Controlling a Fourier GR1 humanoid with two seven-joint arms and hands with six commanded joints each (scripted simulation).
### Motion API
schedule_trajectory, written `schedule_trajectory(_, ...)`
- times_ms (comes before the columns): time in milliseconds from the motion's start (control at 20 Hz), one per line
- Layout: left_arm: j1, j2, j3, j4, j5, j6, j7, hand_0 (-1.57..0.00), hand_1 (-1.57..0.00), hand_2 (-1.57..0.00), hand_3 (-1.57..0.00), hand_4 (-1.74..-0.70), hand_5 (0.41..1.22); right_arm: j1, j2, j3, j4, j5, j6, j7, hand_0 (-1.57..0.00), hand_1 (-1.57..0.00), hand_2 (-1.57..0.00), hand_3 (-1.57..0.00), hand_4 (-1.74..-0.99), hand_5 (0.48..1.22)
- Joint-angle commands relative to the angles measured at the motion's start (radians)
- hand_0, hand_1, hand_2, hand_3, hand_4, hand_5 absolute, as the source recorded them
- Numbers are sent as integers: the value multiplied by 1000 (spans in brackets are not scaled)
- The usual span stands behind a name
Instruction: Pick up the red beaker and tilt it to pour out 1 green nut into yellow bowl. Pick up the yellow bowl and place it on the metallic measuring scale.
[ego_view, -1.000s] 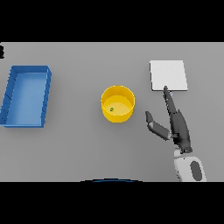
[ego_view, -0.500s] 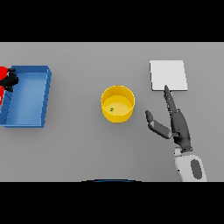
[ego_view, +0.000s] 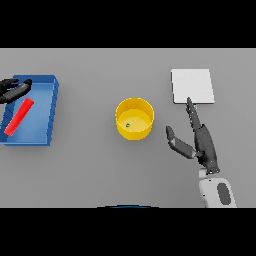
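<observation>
Head view: yellow bowl (ego_view: 134, 118) at frame centre, green nut (ego_view: 128, 125) inside; scale (ego_view: 193, 86) upper right.
Red beaker (ego_view: 20, 116): lying in blue tray (ego_view: 51, 112), far left.
Left hand (ego_view: 13, 90): curled, empty, beside the beaker's upper end.
Right hand (ego_view: 200, 141): fingers straight, right of the bowl.
Risk: a sideways nudge could slide or tip the bowl, spilling the nut.

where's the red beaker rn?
Head view, far left: the red beaker lies tilted inside the blue tray, just below the left hand.
</observation>
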Motion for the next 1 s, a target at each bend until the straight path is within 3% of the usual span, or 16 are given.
schedule_trajectory(0, -3, -10, -3, 29, -13, 4, -9, -262, -231, -219, -185, -741, 648, 8, -1, 2, -9, 1, 1, -1, 1, 1, 1, 1, -1156, 690)
schedule_trajectory(300, -36, -42, 2, 70, -53, 71, -50, -68, -60, -57, -48, -708, 658, -2, 4, 16, -3, 44, -21, 54, 1, 1, 1, 1, -1175, 672)
schedule_trajectory(450, -23, -37, 19, 57, -49, 97, -101, -34, -30, -29, -24, -710, 679, -26, -31, 54, -7, 98, 11, 50, 1, 1, 1, 1, -1132, 703)
schedule_trajectory(600, -16, -33, 22, 50, -44, 98, -103, -17, -15, -14, -12, -713, 683, -91, -138, 92, 12, 154, 108, 39, 1, 1, 1, 1, -1172, 728)
schedule_trajectory(650, -20, -42, 26, 53, -40, 103, -111, -13, -12, -11, -9, -719, 676, -144, -173, 113, 35, 205, 127, 78, 1, 1, 1, 1, -1190, 716)
schedule_trajectory(750, -14, -45, 28, 43, -30, 98, -120, -8, -7, -7, -6, -720, 667, -224, -230, 185, 50, 319, 172, 98, 1, 1, 1, 1, -1216, 704)
schedule_trajectory(950, -17, -48, 25, 42, -31, 100, -117, -3, -2, -2, -2, -715, 669, -374, -316, 314, 96, 474, 268, 41, 1, 1, 1, 1, -1232, 702)
